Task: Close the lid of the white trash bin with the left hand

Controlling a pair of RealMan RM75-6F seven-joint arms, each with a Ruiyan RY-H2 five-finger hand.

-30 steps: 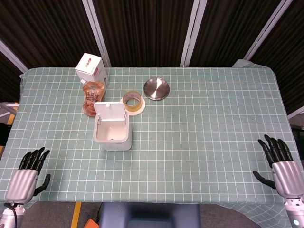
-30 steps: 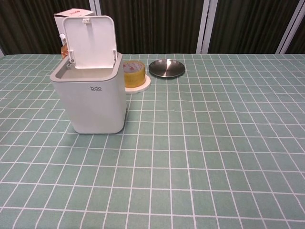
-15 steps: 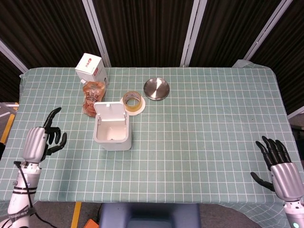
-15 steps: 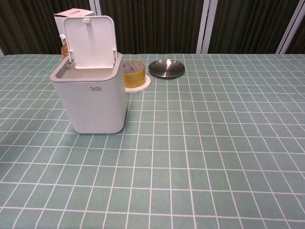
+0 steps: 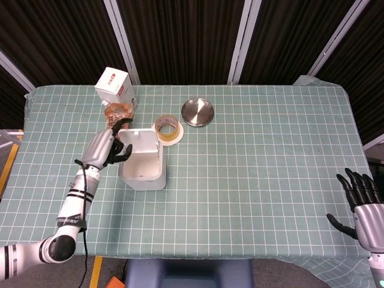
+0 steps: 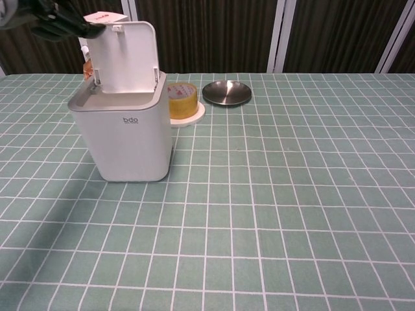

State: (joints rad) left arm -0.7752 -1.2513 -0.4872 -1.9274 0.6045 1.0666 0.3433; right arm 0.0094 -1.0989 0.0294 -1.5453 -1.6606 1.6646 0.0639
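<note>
The white trash bin [image 5: 143, 168] [image 6: 130, 133] stands left of the table's middle with its flip lid [image 5: 139, 140] [image 6: 123, 55] raised upright at the back. My left hand [image 5: 107, 146] [image 6: 48, 16] is raised beside the lid's left edge, near its top, its dark fingers partly curled and holding nothing. Whether the fingertips touch the lid I cannot tell. My right hand [image 5: 365, 203] hangs off the table's near right corner, fingers spread and empty; the chest view does not show it.
Behind the bin lie a roll of tape [image 5: 168, 128] [image 6: 181, 100] on a white disc, a round steel lid [image 5: 199, 111] [image 6: 226, 92], a white-and-red carton [image 5: 114, 86] and an orange packet [image 5: 115, 114]. The green checked cloth [image 5: 258, 168] covers the table.
My left hand has risen from the near left table edge and swung inward and away to the bin's lid. The right hand stayed nearly still at the right corner. The lid stays upright.
</note>
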